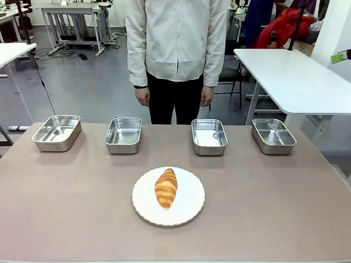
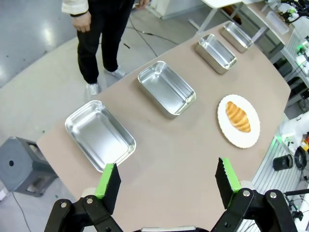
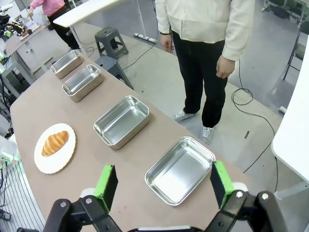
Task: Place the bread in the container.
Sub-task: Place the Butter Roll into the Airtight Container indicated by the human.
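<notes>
Bread (image 1: 166, 188) lies on the white plate (image 1: 189, 211), mid-tabletop (image 1: 66, 208), in your reach | four empty containers (image 1: 122, 148) beyond; which one is meant is unclear | left gripper (image 2: 167, 180), right gripper (image 3: 162, 180): fingers spread, holding nothing.

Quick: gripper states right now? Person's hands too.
Left gripper, black with green pads: open, empty.
Right gripper, same build: open, empty.
Person's hands: empty, hanging at sides.
</notes>
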`<state>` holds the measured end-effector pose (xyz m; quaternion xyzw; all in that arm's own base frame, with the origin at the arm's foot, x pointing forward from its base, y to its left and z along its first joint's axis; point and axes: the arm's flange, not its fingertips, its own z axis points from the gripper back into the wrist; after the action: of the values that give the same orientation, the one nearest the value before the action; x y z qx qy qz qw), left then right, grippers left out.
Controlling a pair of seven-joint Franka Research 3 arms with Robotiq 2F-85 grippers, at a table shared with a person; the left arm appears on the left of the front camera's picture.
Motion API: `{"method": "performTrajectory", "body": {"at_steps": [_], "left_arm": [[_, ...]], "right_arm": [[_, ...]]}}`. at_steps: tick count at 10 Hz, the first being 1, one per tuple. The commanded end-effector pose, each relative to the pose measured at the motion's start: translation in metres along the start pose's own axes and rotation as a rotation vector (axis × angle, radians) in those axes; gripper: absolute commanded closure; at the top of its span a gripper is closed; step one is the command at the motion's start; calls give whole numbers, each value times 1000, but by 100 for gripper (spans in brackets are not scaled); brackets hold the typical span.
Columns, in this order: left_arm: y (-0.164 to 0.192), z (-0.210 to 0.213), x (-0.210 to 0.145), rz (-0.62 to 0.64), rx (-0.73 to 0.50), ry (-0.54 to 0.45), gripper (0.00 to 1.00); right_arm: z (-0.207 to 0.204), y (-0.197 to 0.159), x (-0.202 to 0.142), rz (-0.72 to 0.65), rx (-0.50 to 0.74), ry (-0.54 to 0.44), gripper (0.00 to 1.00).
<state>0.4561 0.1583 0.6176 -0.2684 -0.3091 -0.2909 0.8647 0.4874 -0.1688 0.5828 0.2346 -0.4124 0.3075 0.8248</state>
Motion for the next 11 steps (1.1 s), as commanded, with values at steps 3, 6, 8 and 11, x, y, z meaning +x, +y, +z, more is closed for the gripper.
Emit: {"method": "performTrajectory", "body": {"at_steps": [3,6,8,11], "left_arm": [[-1,0,1,-4,-9,-20,0],[-1,0,1,-4,-9,-20,0],[-1,0,1,-4,-9,-20,0],[-1,0,1,-4,-9,-20,0]], "right_arm": [[1,2,1,4,5,-5,0],[1,2,1,4,5,-5,0],[1,2,1,4,5,-5,0],[1,2,1,4,5,-5,0]]}}
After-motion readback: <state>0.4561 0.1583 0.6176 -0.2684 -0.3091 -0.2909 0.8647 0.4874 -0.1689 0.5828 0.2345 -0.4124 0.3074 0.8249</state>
